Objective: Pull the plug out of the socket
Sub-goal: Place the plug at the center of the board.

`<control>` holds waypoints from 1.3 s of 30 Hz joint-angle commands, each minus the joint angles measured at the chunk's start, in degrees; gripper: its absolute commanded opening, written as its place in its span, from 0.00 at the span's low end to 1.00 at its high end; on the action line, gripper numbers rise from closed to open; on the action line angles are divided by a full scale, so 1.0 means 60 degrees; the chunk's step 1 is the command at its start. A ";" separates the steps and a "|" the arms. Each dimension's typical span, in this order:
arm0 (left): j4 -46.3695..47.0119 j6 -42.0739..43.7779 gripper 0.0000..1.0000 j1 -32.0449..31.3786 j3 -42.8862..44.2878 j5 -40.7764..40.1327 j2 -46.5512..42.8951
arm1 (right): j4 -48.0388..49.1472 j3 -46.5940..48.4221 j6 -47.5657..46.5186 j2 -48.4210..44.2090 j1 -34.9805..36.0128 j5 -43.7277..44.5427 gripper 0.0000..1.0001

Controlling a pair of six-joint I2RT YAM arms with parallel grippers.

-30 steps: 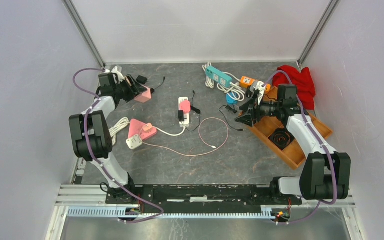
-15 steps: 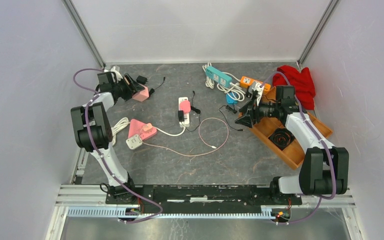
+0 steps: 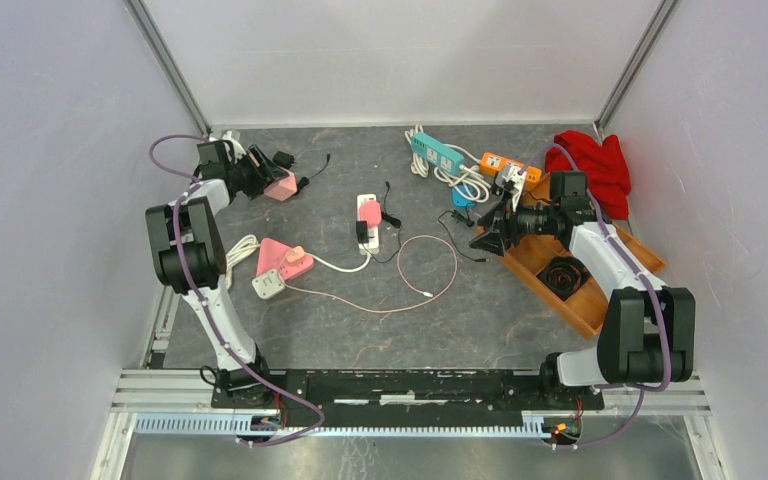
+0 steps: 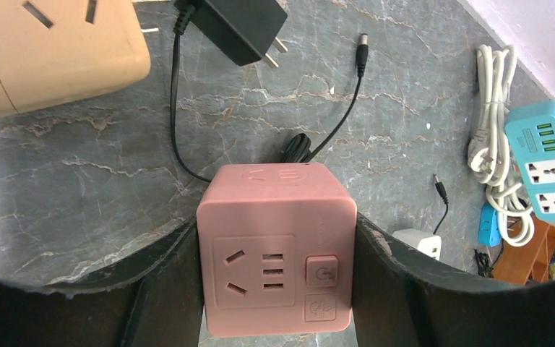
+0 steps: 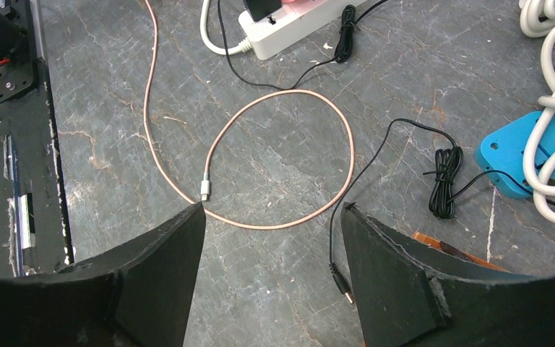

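My left gripper [image 3: 263, 180] is at the far left and shut on a pink cube socket [image 3: 281, 186]. In the left wrist view the cube [image 4: 274, 249] sits between both fingers, its outlets empty. A black adapter plug [image 4: 240, 29] lies loose on the table beyond it, prongs showing, beside a beige socket block [image 4: 50, 50]. My right gripper [image 3: 490, 232] is open and empty, over the table by the wooden tray [image 3: 580, 270]. A white power strip [image 3: 367, 222] at the centre has a black plug [image 3: 361, 232] in it, also seen in the right wrist view [image 5: 264, 9].
A pink cable loop [image 5: 282, 159] and a thin black cable [image 5: 444, 181] lie below my right gripper. A teal strip [image 3: 436, 152], an orange strip [image 3: 500, 162] and a red cloth [image 3: 600, 165] are at the back right. A pink wedge socket [image 3: 282, 260] lies left of centre.
My left arm has drawn back toward the far left corner, carrying the pink cube slightly down and left. My right gripper has barely shifted.
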 commanded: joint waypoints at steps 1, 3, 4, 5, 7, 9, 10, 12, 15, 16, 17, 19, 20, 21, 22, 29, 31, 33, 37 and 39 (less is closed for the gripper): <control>0.0009 0.0054 0.23 0.0057 0.0579 -0.0129 0.0221 | -0.0037 0.0423 -0.0179 0.0083 0.0043 0.0038 0.75; 0.0003 0.0082 0.28 0.0099 0.0602 -0.0155 0.0309 | -0.0043 0.0425 -0.0196 0.0102 0.0058 0.0033 0.75; -0.0019 0.0098 0.31 0.0114 0.0601 -0.0177 0.0349 | -0.0046 0.0424 -0.0189 0.0120 0.0057 0.0031 0.75; -0.0045 0.0120 0.34 0.0141 0.0604 -0.0202 0.0389 | -0.0046 0.0425 -0.0189 0.0120 0.0066 0.0031 0.75; -0.0065 0.0142 0.41 0.0174 0.0592 -0.0244 0.0432 | -0.0060 0.0439 -0.0207 0.0171 0.0080 0.0050 0.75; -0.0080 0.0172 0.49 0.0215 0.0590 -0.0291 0.0441 | -0.0093 0.0447 -0.0233 0.0186 0.0081 0.0045 0.75; -0.0080 0.0186 0.54 0.0225 0.0564 -0.0326 0.0408 | -0.0111 0.0454 -0.0247 0.0197 0.0086 0.0056 0.75; -0.0034 0.0227 0.63 0.0240 0.0523 -0.0323 0.0336 | -0.0147 0.0482 -0.0280 0.0225 0.0085 0.0047 0.75; 0.0052 0.0258 0.68 0.0249 0.0439 -0.0281 0.0253 | -0.0178 0.0497 -0.0284 0.0249 0.0084 0.0053 0.76; 0.0092 0.0261 0.70 0.0268 0.0397 -0.0279 0.0220 | -0.0203 0.0498 -0.0290 0.0256 0.0094 0.0053 0.76; 0.0128 0.0261 0.71 0.0270 0.0355 -0.0275 0.0197 | -0.0208 0.0512 -0.0312 0.0277 0.0096 0.0053 0.76; 0.0143 0.0276 0.75 0.0281 0.0308 -0.0280 0.0145 | -0.0243 0.0523 -0.0324 0.0270 0.0097 0.0063 0.76; 0.0164 0.0287 0.78 0.0288 0.0295 -0.0301 0.0124 | -0.0251 0.0527 -0.0319 0.0274 0.0086 0.0060 0.76; 0.0183 0.0290 0.86 0.0278 0.0269 -0.0316 0.0077 | -0.0251 0.0527 -0.0326 0.0270 0.0084 0.0062 0.76; 0.0198 0.0291 0.98 0.0286 0.0229 -0.0356 0.0005 | -0.0245 0.0527 -0.0314 0.0270 0.0091 0.0065 0.76; 0.0257 0.0294 1.00 0.0312 -0.0036 -0.0633 -0.0518 | -0.0265 0.0531 -0.0343 0.0283 0.0084 0.0079 0.76; 0.0262 0.0384 1.00 0.0318 -0.0137 -0.0918 -0.0789 | -0.0280 0.0542 -0.0342 0.0287 0.0092 0.0075 0.76; 0.0259 0.0540 1.00 0.0308 -0.0336 -0.1355 -0.1128 | -0.0282 0.0542 -0.0352 0.0293 0.0095 0.0086 0.76; 0.0432 0.0909 1.00 0.0318 -0.0785 -0.2330 -0.1664 | -0.0295 0.0542 -0.0357 0.0271 0.0084 0.0038 0.76; 0.0347 0.1002 1.00 0.0312 -0.0860 -0.2575 -0.1784 | -0.0295 0.0555 -0.0353 0.0249 0.0091 0.0031 0.76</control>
